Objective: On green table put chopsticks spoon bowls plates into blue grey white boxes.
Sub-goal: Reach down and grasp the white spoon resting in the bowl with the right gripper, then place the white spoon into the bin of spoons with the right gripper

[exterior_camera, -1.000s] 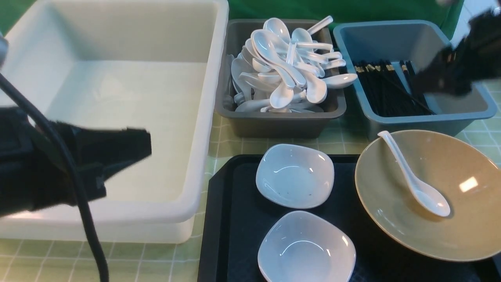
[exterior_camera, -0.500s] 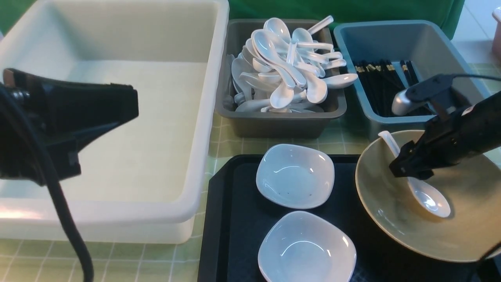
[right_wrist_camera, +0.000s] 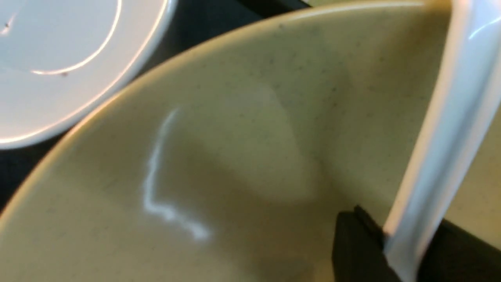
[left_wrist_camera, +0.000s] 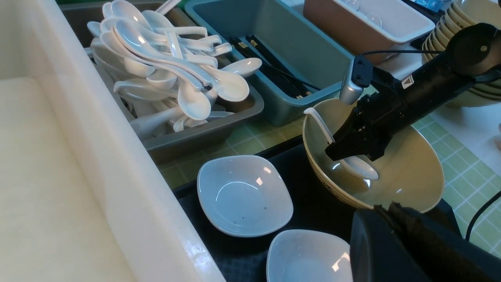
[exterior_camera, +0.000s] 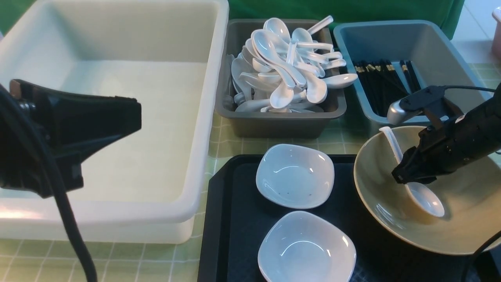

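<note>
**Left side.** The left gripper (exterior_camera: 134, 113) hangs over the near part of the white tub (exterior_camera: 211, 117) with its jaws together and nothing between them. The tub shows no contents. It stands on the green table (exterior_camera: 156, 262), at the far left.

**Centre.** The grey box (exterior_camera: 274, 126) stands just right of the tub and holds a heap of white spoons (exterior_camera: 285, 66) that rises above its rim. Nearer the camera lies a black tray (exterior_camera: 231, 219). Two white plates (exterior_camera: 295, 176) rest on it, one far and one near (exterior_camera: 307, 246), close together and both unloaded.

**Right side.** The blue-grey box (exterior_camera: 430, 43) stands at the far right with the chopsticks (exterior_camera: 379, 86) lying in it lengthwise. In front of it, on the right end of the tray, sits the olive bowl (exterior_camera: 462, 223). The spoon (exterior_camera: 424, 196) lies inside the bowl, scoop down and handle pointing to the far left rim. The right gripper (exterior_camera: 407, 177) reaches down into the bowl. The right wrist view shows a black pad on each side of the handle, so the jaws are clamped on the spoon near where the handle meets the scoop.

**Step in hand.** Pick-up of the spoon from the bowl.

**Next move.** Raise the spoon straight up until the scoop clears the bowl rim. Carry it left and far to the grey box. Release it over the heap, low enough that it does not slide off the pile. The plates and the bowl are not yet boxed.
</note>
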Controlling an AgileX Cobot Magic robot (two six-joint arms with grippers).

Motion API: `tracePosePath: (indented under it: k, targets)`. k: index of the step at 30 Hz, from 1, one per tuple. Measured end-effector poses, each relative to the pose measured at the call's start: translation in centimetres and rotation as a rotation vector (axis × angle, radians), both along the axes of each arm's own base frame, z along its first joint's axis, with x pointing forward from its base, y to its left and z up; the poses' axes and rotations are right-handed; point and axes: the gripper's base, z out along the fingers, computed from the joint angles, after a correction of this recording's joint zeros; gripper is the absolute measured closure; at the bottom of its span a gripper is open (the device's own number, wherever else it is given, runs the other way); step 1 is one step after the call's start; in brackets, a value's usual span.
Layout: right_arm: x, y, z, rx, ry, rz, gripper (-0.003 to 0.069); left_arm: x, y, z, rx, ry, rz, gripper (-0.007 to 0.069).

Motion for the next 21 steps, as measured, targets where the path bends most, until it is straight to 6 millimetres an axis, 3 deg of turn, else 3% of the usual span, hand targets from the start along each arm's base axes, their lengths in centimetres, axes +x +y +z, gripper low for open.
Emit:
tracePosePath:
  k: [5, 8, 14, 18, 21]
  targets:
    - [0.0, 0.1, 1.0, 0.01, -0.001, 0.014, 0.047, 0.0, 0.0, 0.0, 0.0, 0.0, 0.0, 0.0627]
    - [0.1, 0.8, 3.0, 0.023, -0.036, 0.042, 0.047, 0.0, 0.0, 0.0, -0.001, -0.002, 0.001, 0.0627]
    - [1.1, 4.6, 7.7, 0.092, -0.137, 0.132, 0.047, 0.1, 0.0, 0.1, -0.008, -0.015, 0.01, 0.0627]
    - [3.9, 7.6, 11.8, 0.176, -0.256, 0.164, 0.047, 0.1, 0.0, 0.2, -0.009, -0.017, 0.012, 0.0627]
    - [7.6, 9.3, 14.1, 0.264, -0.343, 0.155, 0.047, 0.1, 0.0, 0.2, -0.009, -0.017, 0.012, 0.0627]
